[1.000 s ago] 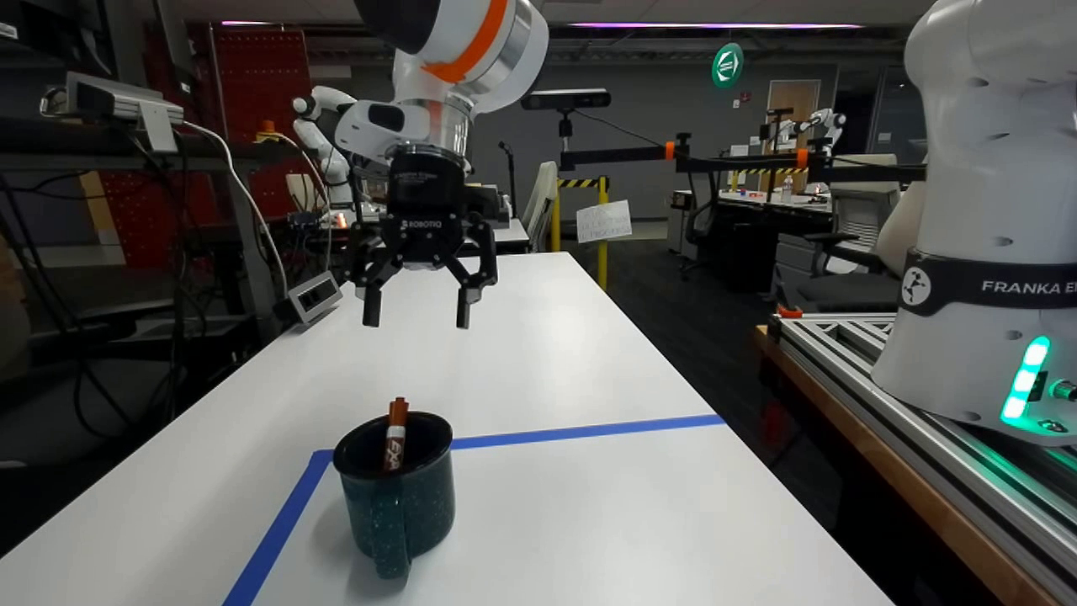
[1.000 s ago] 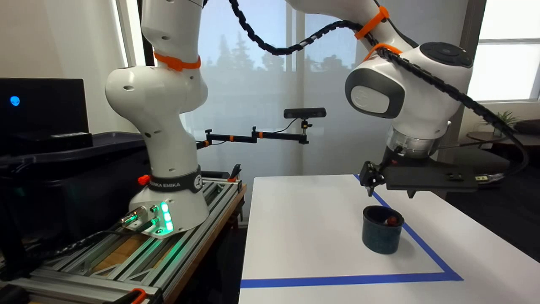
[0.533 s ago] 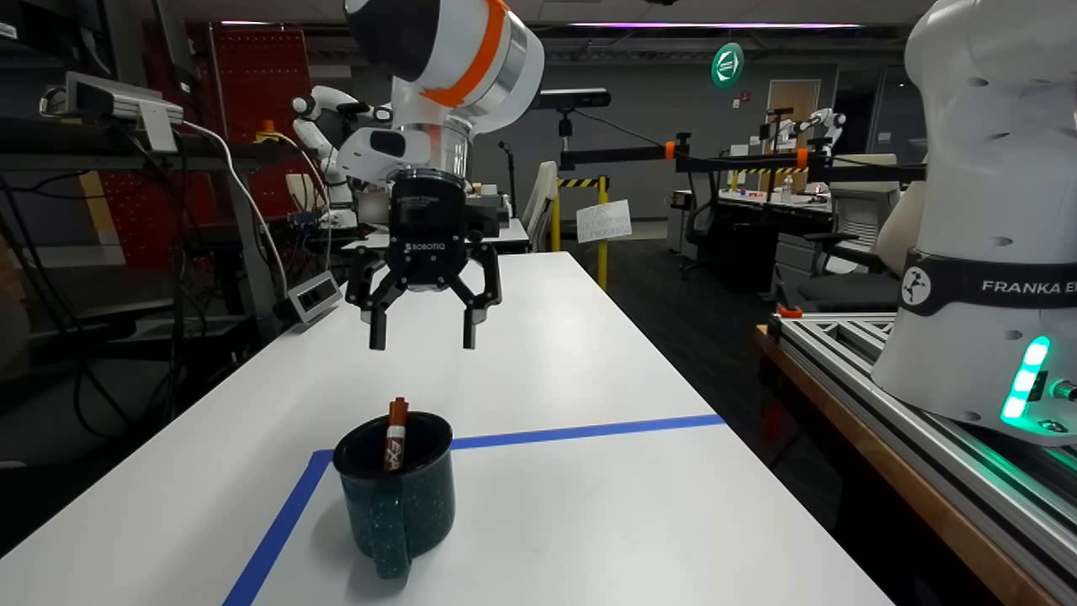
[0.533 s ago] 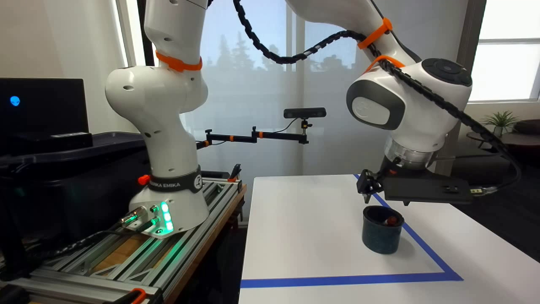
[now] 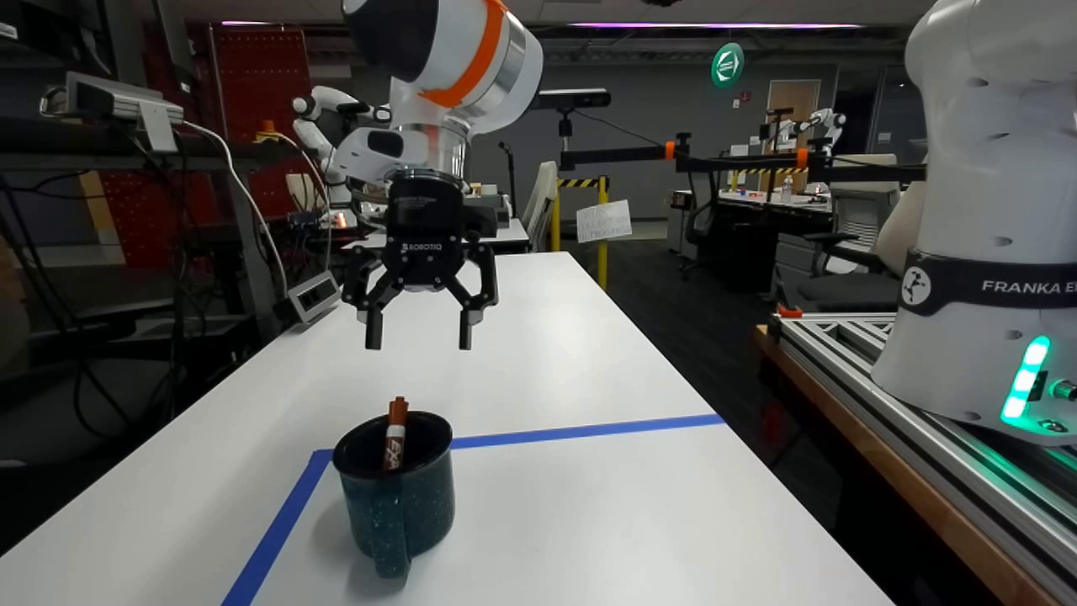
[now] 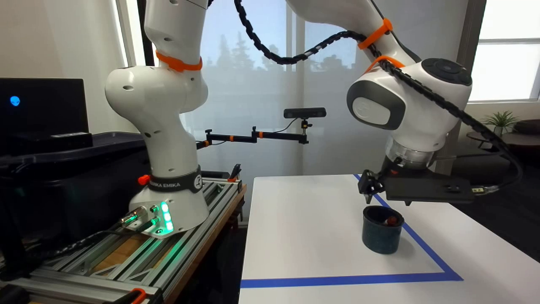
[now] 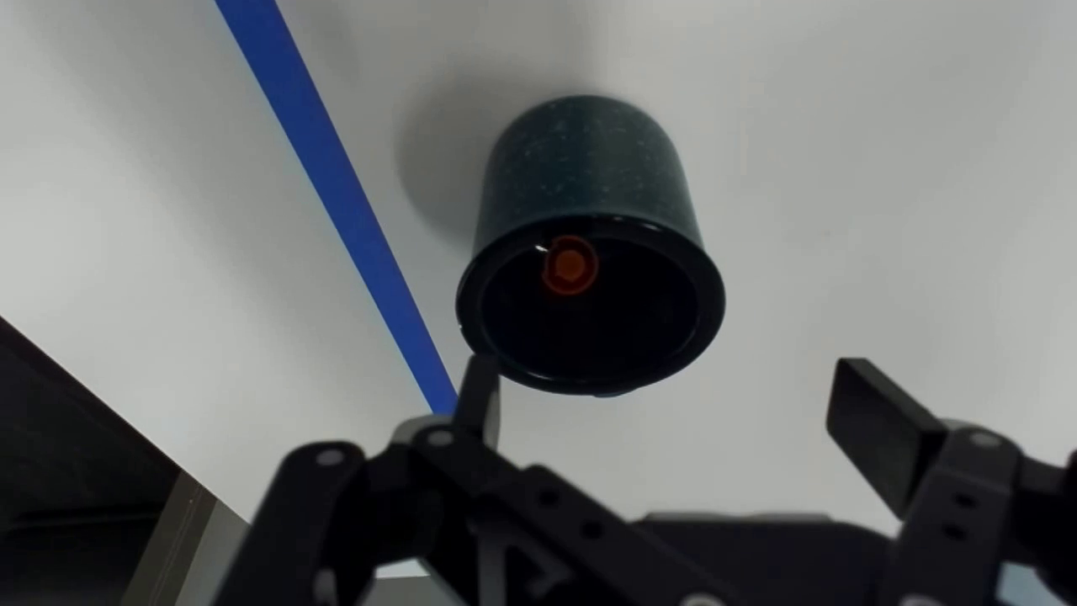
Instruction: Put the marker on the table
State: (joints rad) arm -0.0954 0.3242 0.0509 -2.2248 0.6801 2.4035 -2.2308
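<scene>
- Reddish-brown, the marker (image 5: 395,433) stands nearly upright in the teal cup (image 5: 427,509) on the table (image 5: 614,522), its long axis roughly in line with the downward-pointing jaws.
- The jaws hang above the cup, spread wide with nothing between them.
- In the wrist view the marker shows end-on, off their midline toward the finger (image 7: 478,396) on that view's left.
- The grasp likely calls for a shift that way, then a descent.
- Whether the jaws sit squarely over the rim is hard to tell.
</scene>
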